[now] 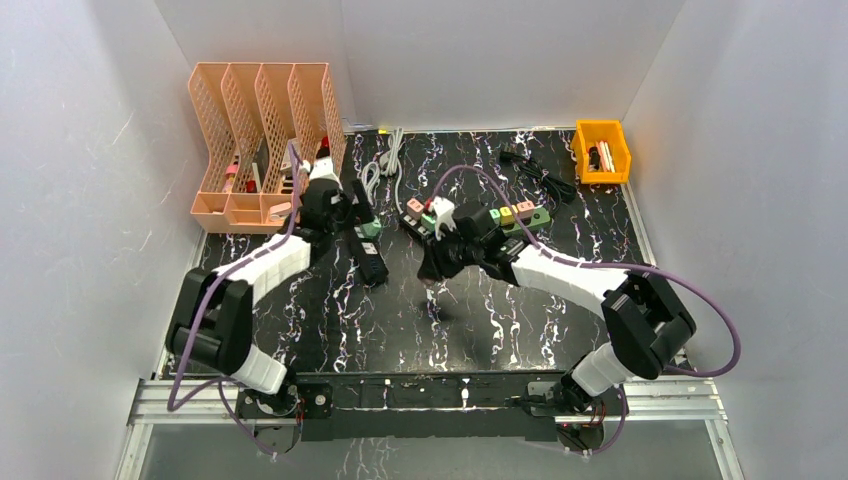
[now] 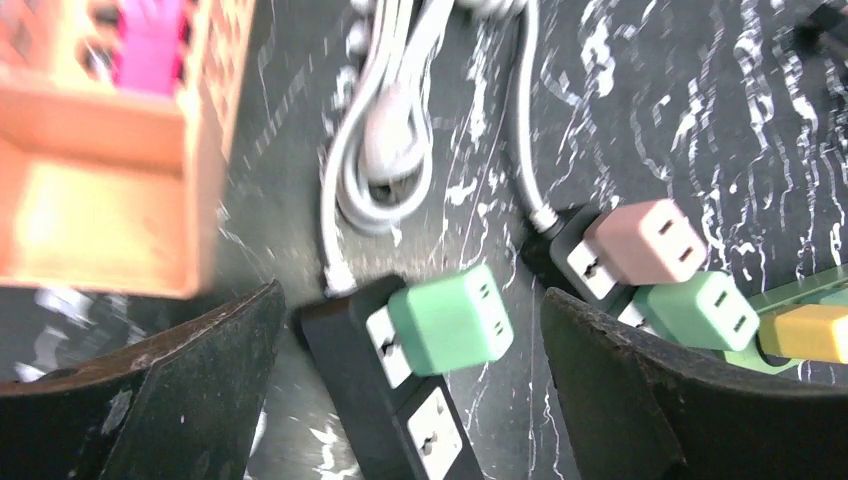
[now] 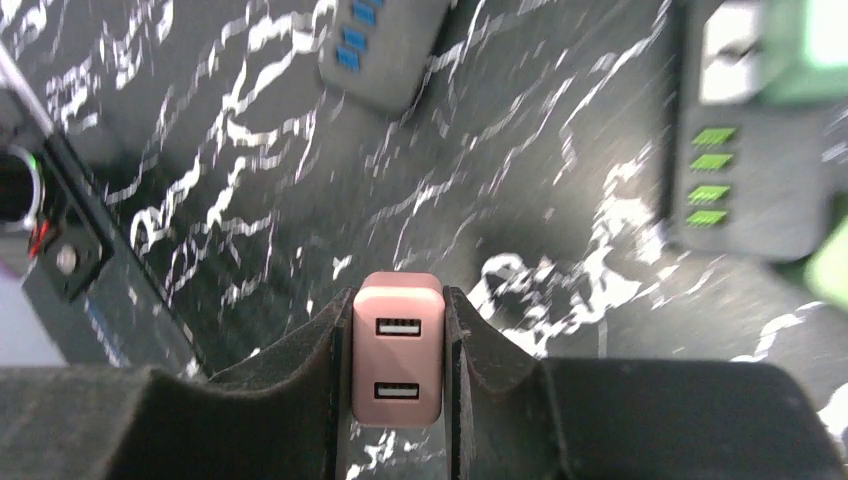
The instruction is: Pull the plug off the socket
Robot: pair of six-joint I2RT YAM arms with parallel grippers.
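Note:
A green plug [image 2: 450, 320] sits in the end socket of a black power strip [image 2: 400, 420], also seen from above [image 1: 368, 256]. My left gripper [image 2: 412, 300] hangs over it, open, one finger on each side of the green plug and neither touching it. Off to the right, my right gripper [image 3: 397, 295] is shut on a pink plug [image 3: 397, 350] with two USB ports, held free above the table. In the top view that gripper [image 1: 432, 270] hovers mid-table. A second strip [image 1: 520, 222] carries pink [image 2: 645, 240], green [image 2: 700, 310] and yellow [image 2: 810, 332] plugs.
An orange file rack [image 1: 265, 140] stands at the back left and a yellow bin [image 1: 600, 150] at the back right. A coiled white cable [image 1: 385, 165] and a black cable [image 1: 535, 165] lie at the back. The end of the black power strip, with blue ports [image 3: 385, 50], lies below the right wrist.

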